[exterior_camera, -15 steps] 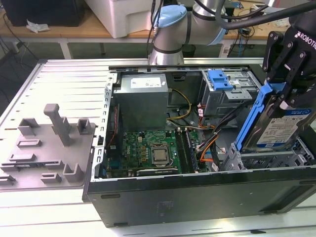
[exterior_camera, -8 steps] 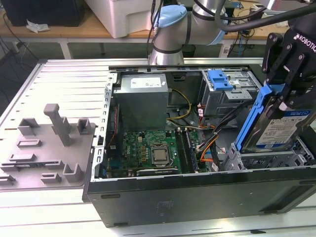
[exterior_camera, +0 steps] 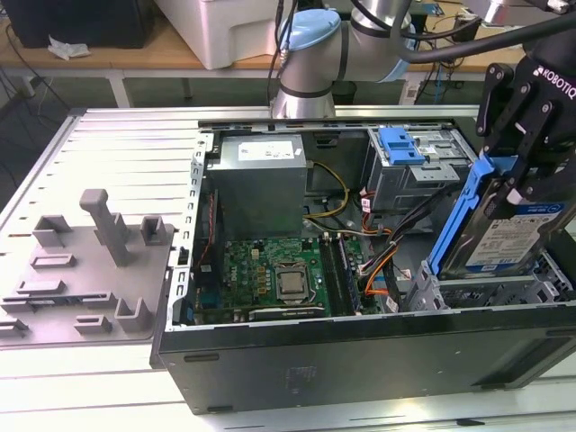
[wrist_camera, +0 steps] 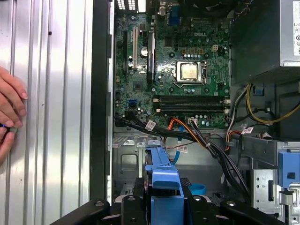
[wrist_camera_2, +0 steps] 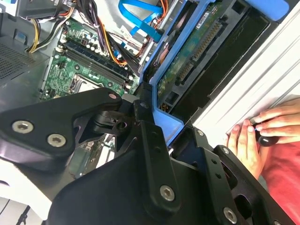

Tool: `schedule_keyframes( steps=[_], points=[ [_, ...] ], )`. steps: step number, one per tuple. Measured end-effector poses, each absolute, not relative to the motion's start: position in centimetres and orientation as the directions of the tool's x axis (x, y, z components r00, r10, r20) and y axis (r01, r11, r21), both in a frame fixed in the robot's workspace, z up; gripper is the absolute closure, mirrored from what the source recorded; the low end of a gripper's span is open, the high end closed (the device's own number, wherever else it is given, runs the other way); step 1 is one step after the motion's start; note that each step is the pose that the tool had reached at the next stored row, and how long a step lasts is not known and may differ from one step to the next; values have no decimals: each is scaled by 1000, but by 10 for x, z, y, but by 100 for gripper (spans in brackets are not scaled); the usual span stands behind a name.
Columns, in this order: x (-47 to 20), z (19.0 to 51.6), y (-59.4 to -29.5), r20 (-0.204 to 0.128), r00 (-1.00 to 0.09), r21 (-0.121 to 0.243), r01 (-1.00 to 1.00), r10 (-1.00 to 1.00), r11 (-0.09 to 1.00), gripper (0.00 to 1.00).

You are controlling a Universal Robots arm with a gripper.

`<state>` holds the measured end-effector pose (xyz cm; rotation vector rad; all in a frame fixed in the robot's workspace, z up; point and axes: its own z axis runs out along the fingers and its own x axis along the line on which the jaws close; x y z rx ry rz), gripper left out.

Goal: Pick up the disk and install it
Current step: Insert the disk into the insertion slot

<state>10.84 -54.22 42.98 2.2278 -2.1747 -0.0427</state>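
A ribbed metal table (exterior_camera: pixel 117 144) carries an open computer case (exterior_camera: pixel 360 360) lying on its side, with a grey fixture (exterior_camera: pixel 90 270) at the exterior view's left. At the exterior view's right, the gripper (exterior_camera: pixel 526 171) is closed on the upper end of the blue carrier of the disk (exterior_camera: pixel 504 238). The disk is held steeply tilted, with its lower end down at the drive cage (exterior_camera: pixel 486 292) in the case's near right corner. The motherboard (exterior_camera: pixel 270 274) and a bundle of cables (exterior_camera: pixel 378 261) lie just beside the cage. A person's hand (wrist_camera_2: pixel 262 126) rests on the table outside the case.

Seating the disk appears to be the step in hand. It is judged best done with the carrier kept square to the cage rails, the tilt taken out gradually, the cables kept clear, and the grip kept firm until the disk is seated.
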Motion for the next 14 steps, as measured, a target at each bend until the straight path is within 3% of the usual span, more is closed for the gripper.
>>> schedule_keyframes(
  steps=[14],
  points=[
    [108, 424, -542, 0, 24, 39, -999, -1000, -24, 63]
  ],
)
